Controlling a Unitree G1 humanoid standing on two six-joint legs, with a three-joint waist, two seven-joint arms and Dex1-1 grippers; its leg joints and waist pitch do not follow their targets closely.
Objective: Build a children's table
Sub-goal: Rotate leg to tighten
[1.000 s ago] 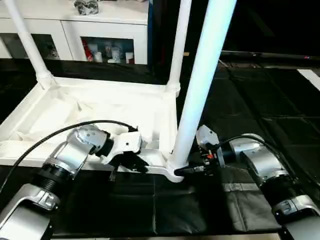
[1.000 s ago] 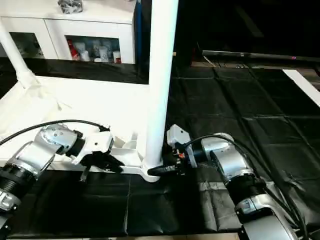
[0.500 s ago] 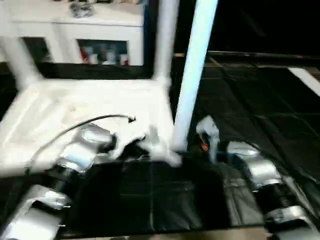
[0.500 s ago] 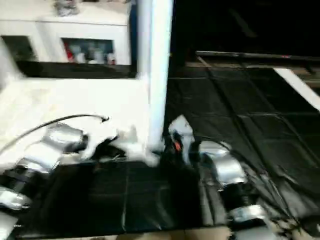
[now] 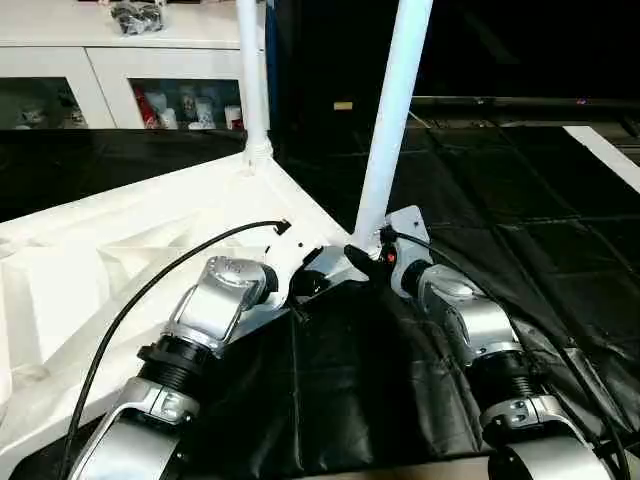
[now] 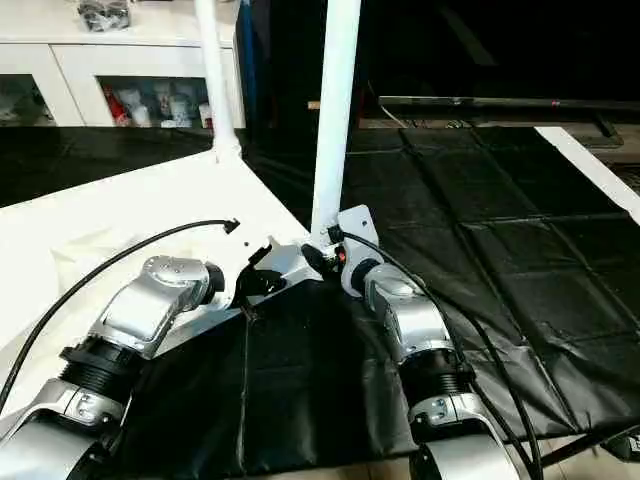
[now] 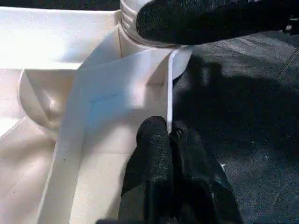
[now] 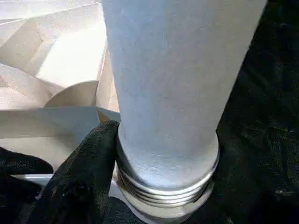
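Tabletop (image 5: 120, 250) rim is pinched by left gripper (image 7: 169, 133), fingers together; near leg (image 5: 395, 120) base is clasped by right gripper (image 5: 362, 255).

A white cabinet (image 5: 120, 62) with glass doors stands at the back, small items on its shelves; black sheeting (image 5: 520, 210) with taped seams covers the floor

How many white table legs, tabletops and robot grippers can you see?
Table legs: 2, the near leg and the far leg
Tabletops: 1, the tabletop
Grippers: 2, the left gripper and the right gripper
Total: 5
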